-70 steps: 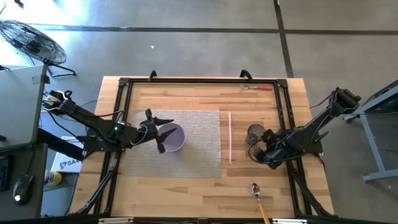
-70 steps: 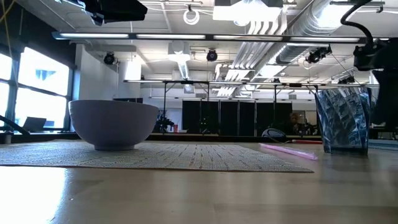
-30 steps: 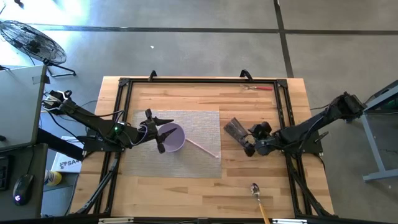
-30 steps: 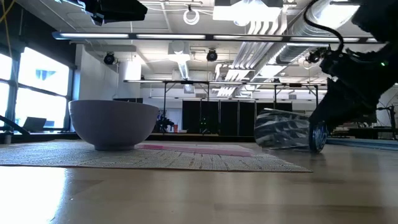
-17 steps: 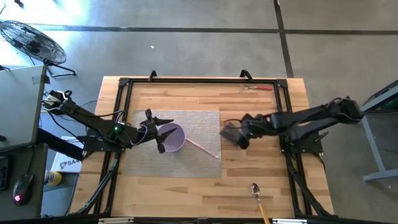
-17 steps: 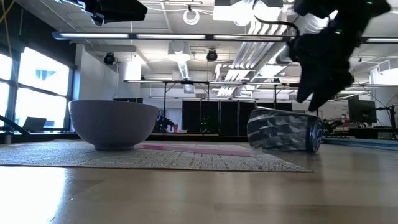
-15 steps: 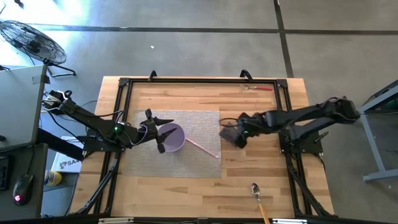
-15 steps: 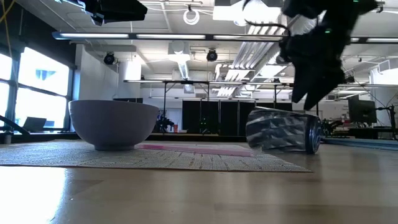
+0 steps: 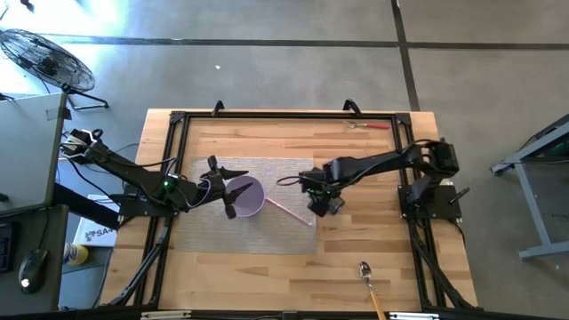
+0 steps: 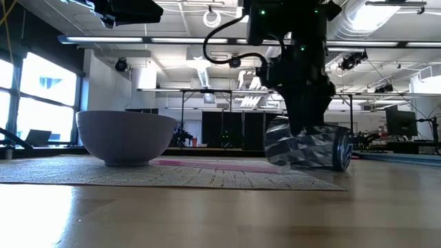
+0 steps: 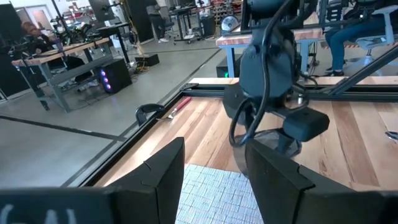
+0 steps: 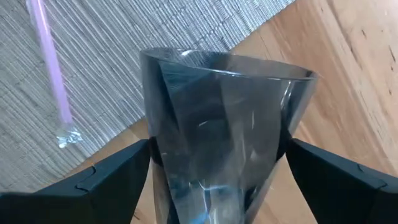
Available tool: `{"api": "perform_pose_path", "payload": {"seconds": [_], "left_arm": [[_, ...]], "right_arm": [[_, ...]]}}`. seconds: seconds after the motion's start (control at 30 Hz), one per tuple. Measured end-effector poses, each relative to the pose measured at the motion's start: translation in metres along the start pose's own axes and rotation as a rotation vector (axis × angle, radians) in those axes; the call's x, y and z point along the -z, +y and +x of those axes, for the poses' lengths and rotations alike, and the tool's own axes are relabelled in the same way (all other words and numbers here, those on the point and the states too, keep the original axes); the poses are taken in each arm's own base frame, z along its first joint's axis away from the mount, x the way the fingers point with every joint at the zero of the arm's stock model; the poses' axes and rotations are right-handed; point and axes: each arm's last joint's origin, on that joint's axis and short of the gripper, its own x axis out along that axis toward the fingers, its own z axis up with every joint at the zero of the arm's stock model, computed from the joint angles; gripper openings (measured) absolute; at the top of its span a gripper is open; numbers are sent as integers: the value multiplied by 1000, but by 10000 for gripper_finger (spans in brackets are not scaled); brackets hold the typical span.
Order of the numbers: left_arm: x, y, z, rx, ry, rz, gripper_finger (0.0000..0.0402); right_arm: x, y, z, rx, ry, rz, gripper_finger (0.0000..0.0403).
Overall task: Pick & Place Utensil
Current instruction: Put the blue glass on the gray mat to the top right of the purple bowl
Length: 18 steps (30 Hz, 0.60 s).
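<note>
A clear ribbed glass tumbler (image 9: 325, 204) lies on its side at the right edge of the woven mat (image 9: 213, 233); it also shows in the low view (image 10: 308, 147). My right gripper (image 9: 322, 196) is over it, shut on it, with one finger on each side of it in the right wrist view (image 12: 217, 186). A pink straw (image 9: 290, 212) lies flat on the mat beside a purple bowl (image 9: 251, 197). My left gripper (image 9: 233, 188) is open and empty at the bowl's left side. My right gripper holds the tumbler's side walls (image 12: 155, 155) between its two fingers, toward the base end, with the rim (image 12: 230, 61) pointing away from the wrist. The fingers point almost straight down at the glass. The tumbler lies on its side on the table (image 10: 296, 164).
A spoon (image 9: 366, 272) lies on the wood near the front edge. A red-handled tool (image 9: 368, 124) lies at the far right by the black frame rail (image 9: 284, 116). Bare wood (image 9: 373, 236) lies right of the mat.
My right gripper has swung toward the table's left edge, from right of the tumbler to over it. The tumbler, upright at first and now on its side, has slid a little toward the mat's right edge. The straw has moved from the bare wood onto the mat; the bowl has stayed still.
</note>
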Motion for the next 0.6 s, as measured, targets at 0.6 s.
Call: {"api": "perform_pose_path", "payload": {"seconds": [0.6], "left_arm": [[0, 0, 0, 0, 0, 0, 166]], "right_arm": [[-4, 0, 11, 38, -15, 33, 390]]}}
